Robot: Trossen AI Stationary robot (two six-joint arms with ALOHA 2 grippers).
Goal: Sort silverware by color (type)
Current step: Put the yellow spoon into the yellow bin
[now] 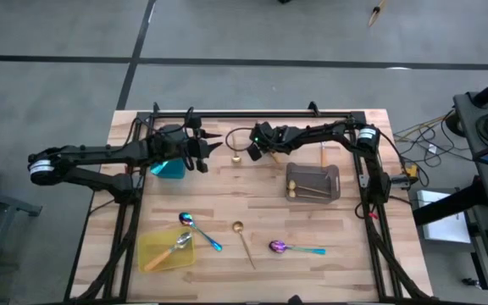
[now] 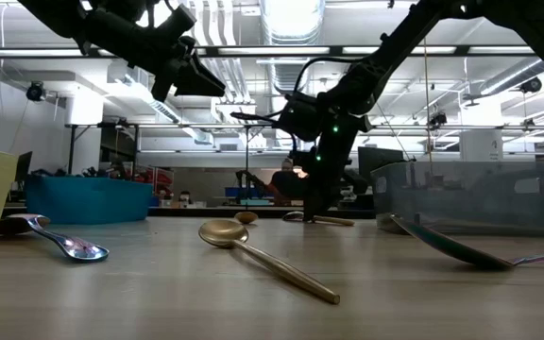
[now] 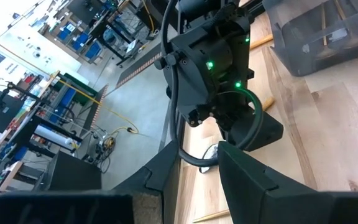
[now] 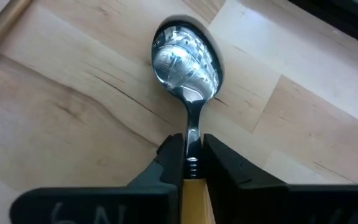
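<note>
- Right pincer (image 4: 192, 163) pinched narrow on the neck of a silver spoon (image 4: 187, 62), where steel meets its orange handle; spoon lies flat on the bench (image 4: 73, 112).
- Spoon look: shiny oval bowl facing up and mirroring the ceiling, thin steel neck, orange-yellow handle running back between the fingers.
- Long axis in line with the right pincer, bowl pointing away from it, toward the far left of the grey tray (image 1: 313, 181).
- The same spoon in the high view (image 1: 237, 156): near the bench's far edge, left of the grey tray.
- Left pincer (image 1: 213, 146) hangs above the teal tray (image 1: 169, 168), left of the grey tray; fingers partly apart, nothing between them.
- Grey tray holds thin gold spoons (image 1: 312, 194) lying roughly crosswise.
- Nearer than the grey tray: gold spoon (image 1: 244, 242) on the bench, bowl toward the tray, handle slanting away.
- Iridescent spoon (image 1: 293, 248), teal handle pointing right.
- Another iridescent spoon (image 1: 198, 230) beside the yellow tray (image 1: 159, 258), which holds an orange-handled spoon (image 1: 169, 251).
</note>
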